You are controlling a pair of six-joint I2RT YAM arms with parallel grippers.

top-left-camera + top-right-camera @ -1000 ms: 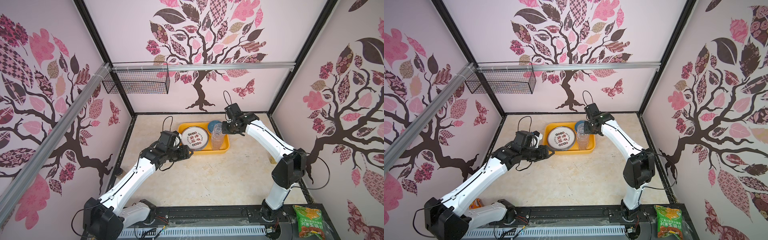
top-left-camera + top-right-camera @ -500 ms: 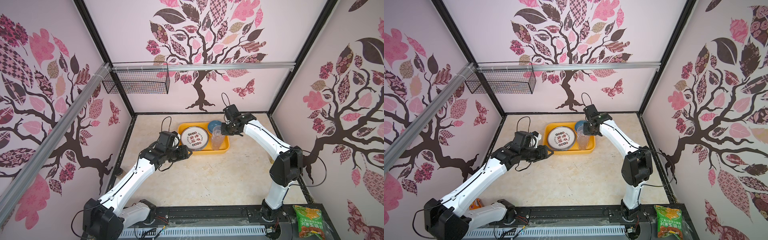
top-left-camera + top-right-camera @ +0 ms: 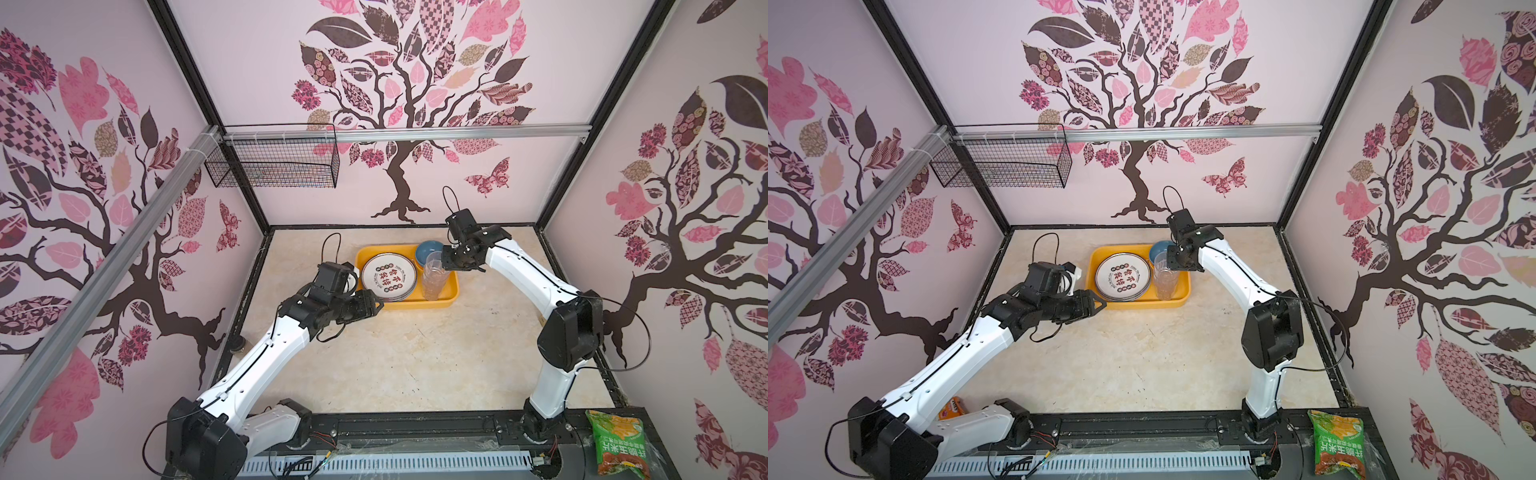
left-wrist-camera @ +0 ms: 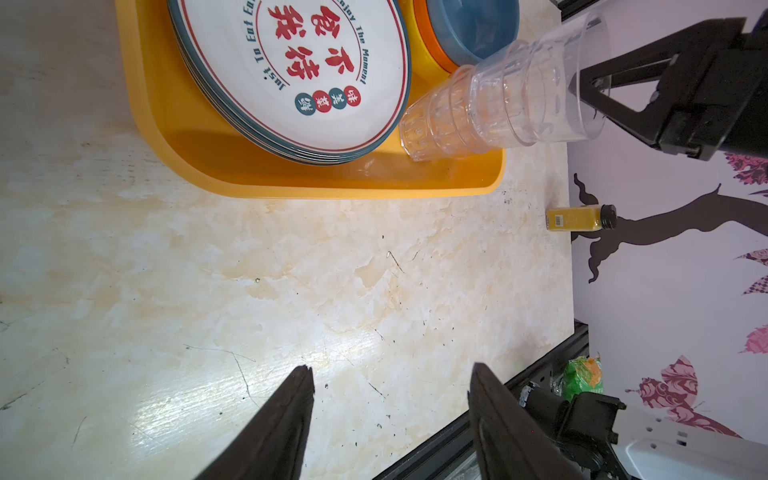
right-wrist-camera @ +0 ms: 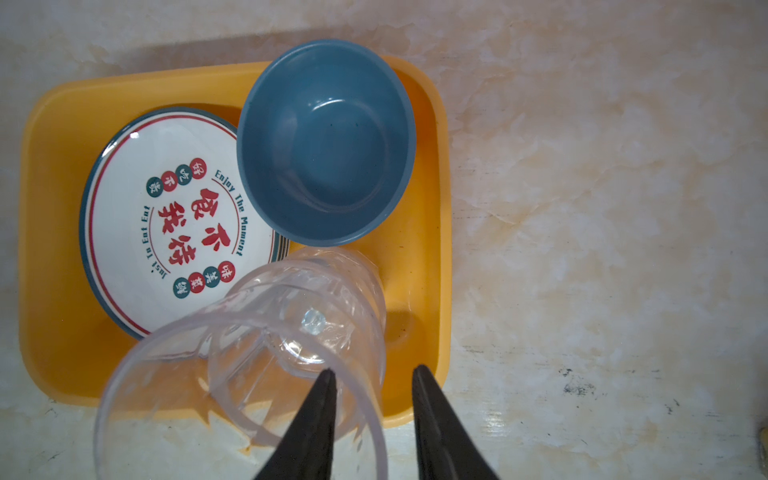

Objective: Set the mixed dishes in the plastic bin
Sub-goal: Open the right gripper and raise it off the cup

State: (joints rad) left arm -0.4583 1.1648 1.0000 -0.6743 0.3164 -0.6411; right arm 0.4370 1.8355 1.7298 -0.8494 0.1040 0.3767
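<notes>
Currently right gripper (image 5: 372, 370) straddles the rim of the upright tumbler stack (image 3: 433, 278), jaws parted, gripping nothing; stack stands inside the bin (image 3: 415, 306), right end; left gripper (image 4: 390, 370) open, farther off.

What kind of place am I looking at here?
Probably a robot test booth, not a real kitchen: tree-decal wall panels in a black frame, two white arms mounted on a front rail, and a marble-look tabletop.

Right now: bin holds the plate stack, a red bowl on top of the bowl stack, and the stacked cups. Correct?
Not quite. The top bowl is blue, not red; the right wrist view shows it plainly. The plate stack and the stacked cups are in the bin, as you say.
</notes>
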